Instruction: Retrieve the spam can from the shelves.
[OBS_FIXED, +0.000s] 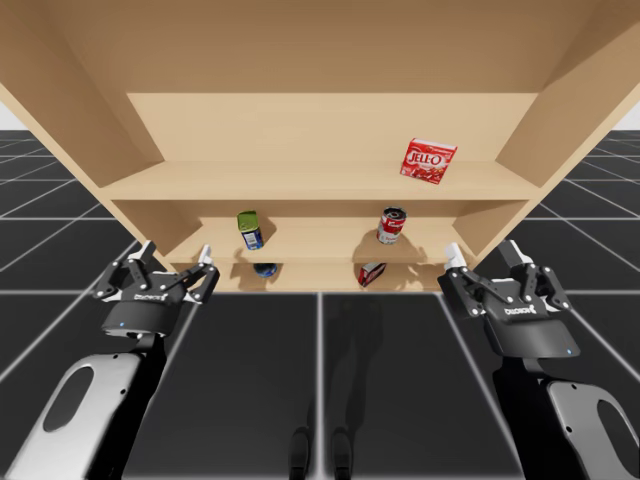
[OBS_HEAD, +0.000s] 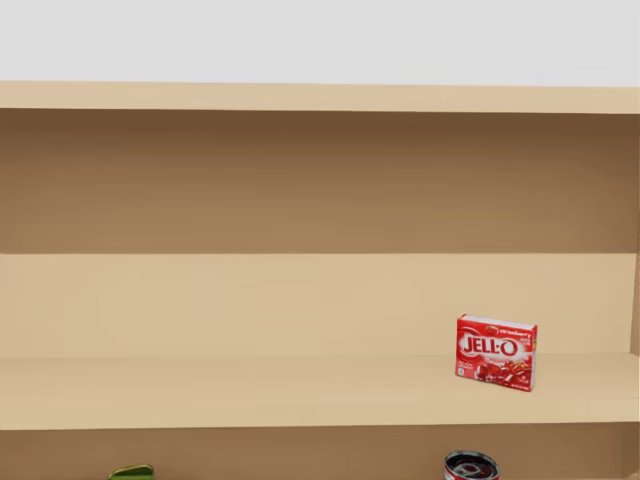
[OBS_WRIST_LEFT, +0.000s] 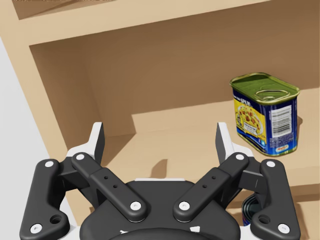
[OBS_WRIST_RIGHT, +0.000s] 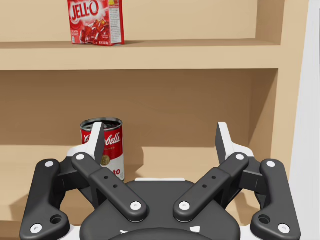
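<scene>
**Both grippers open in front of shelves, blue can on lower shelf**

The blue rectangular can with a green top stands upright on the lower shelf of the wooden shelves, left of middle. Nothing touches it. Its green top peeks in at the head view's bottom edge.

The left gripper hangs in front of the shelves, outside them and near the lower shelf's left end. Its jaws are spread wide with nothing between them. In the left wrist view the blue can sits ahead of the gripper and off to one side, outside the gap between the fingers.

The right gripper is at the lower shelf's right end, jaws also spread and empty.

A red-and-white round can stands upright on the same shelf, well apart from the blue can. In the right wrist view it is ahead of the gripper, partly behind one finger.

A red box stands on the upper shelf, toward the right. Dark gridded table lies below.
</scene>
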